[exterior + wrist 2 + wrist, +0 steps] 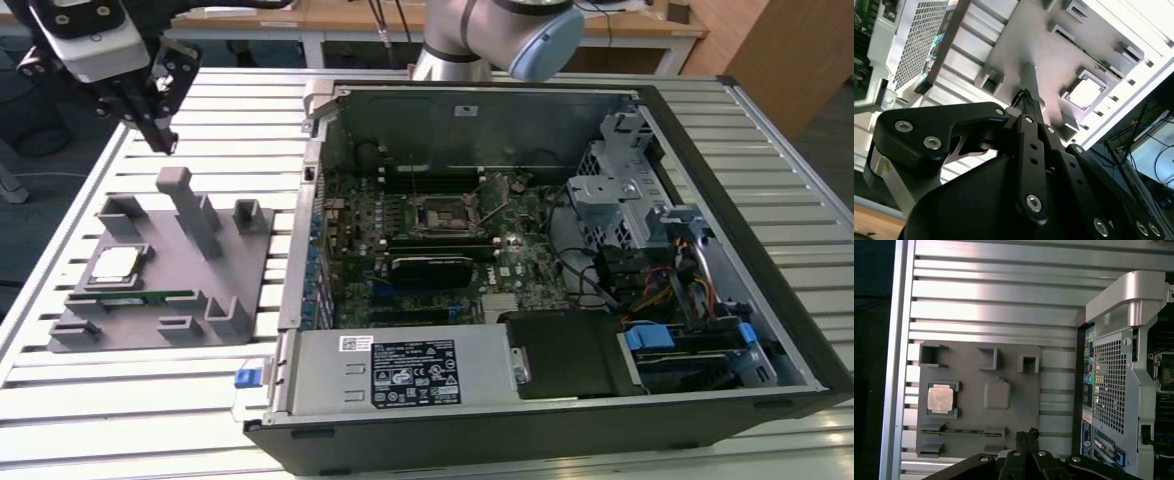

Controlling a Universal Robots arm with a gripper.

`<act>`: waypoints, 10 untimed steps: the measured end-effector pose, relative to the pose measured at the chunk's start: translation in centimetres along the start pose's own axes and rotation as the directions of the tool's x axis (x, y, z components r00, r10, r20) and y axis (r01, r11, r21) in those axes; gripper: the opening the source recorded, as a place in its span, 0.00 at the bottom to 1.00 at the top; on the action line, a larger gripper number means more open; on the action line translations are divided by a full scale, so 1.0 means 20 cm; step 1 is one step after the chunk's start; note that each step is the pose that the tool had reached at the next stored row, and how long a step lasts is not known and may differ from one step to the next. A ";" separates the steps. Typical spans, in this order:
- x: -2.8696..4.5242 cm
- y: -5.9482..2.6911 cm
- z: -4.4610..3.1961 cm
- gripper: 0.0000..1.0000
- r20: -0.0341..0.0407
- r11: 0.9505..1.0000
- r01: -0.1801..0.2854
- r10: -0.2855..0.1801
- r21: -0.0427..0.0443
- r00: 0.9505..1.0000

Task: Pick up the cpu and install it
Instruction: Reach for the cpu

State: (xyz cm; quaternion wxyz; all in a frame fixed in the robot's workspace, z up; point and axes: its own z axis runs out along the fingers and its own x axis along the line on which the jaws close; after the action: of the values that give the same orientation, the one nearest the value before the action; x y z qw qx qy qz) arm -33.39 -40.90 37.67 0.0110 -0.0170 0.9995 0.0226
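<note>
The cpu (pixel 114 265), a small square chip with a shiny silver top, lies flat in a pocket of the grey fixture plate (pixel 167 255) at the exterior view's left. Both wrist views show the cpu (pixel 940 398) (pixel 1084 93) seated on that plate (pixel 1024 400). My gripper (pixel 163 140) hangs high above the far end of the plate, apart from the chip. Its black fingers (pixel 1026 434) are pressed together with nothing between them. The black-framed socket (pixel 441 213) sits in the middle of the motherboard inside the open computer case (pixel 467 120).
A thin green memory stick (pixel 140 297) lies in a slot of the plate just in front of the chip. Upright grey posts (pixel 180 195) rise from the plate. The case's grey power supply (pixel 400 370), drive cage (pixel 614 195) and cables crowd around the motherboard.
</note>
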 end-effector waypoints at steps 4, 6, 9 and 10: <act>0.066 0.002 0.013 0.11 0.000 1.000 0.000 0.000 0.000 1.000; 0.094 0.002 0.020 0.11 0.000 1.000 0.000 0.000 0.000 1.000; 0.133 0.003 0.034 0.11 0.000 1.000 0.000 0.000 0.000 1.000; 0.145 0.003 0.040 0.11 0.000 1.000 0.000 0.000 0.000 1.000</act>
State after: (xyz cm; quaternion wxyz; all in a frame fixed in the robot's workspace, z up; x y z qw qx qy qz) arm -36.27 -40.90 36.82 0.0109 -0.0170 0.9995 0.0226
